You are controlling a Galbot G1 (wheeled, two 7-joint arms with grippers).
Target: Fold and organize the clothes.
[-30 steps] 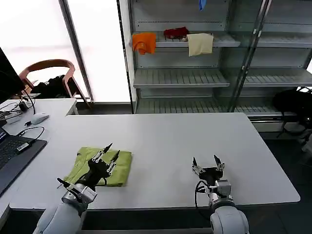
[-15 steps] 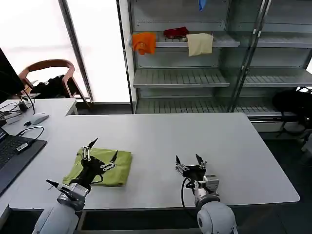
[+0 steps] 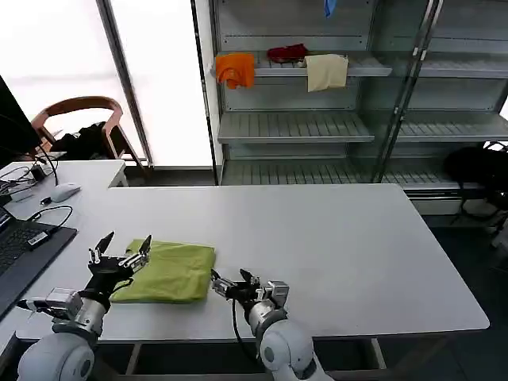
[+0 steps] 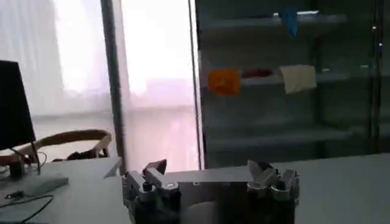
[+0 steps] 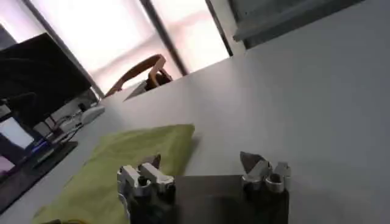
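The clothes are one lime yellow-green T-shirt (image 3: 170, 271), folded into a flat rectangle near the table's front left edge; it also lies ahead of the jaws in the right wrist view (image 5: 122, 167). My left gripper (image 3: 121, 253) is open at the shirt's left edge, its fingers pointing up and away. My right gripper (image 3: 230, 280) is open just off the shirt's front right corner, with nothing between its fingers. In the left wrist view the left gripper (image 4: 207, 173) stands open over bare table, facing the shelves.
A laptop (image 3: 24, 254), cables and a mouse (image 3: 63, 191) sit at the table's left end. A wooden chair (image 3: 79, 119) stands behind. Metal shelves (image 3: 317, 127) at the back hold orange (image 3: 235, 68), red and cream cloths. The white table (image 3: 333, 246) extends to the right.
My left gripper has drawn back off the shirt to its left edge. My right gripper has travelled left along the front edge, from the table's middle to the shirt's right corner.
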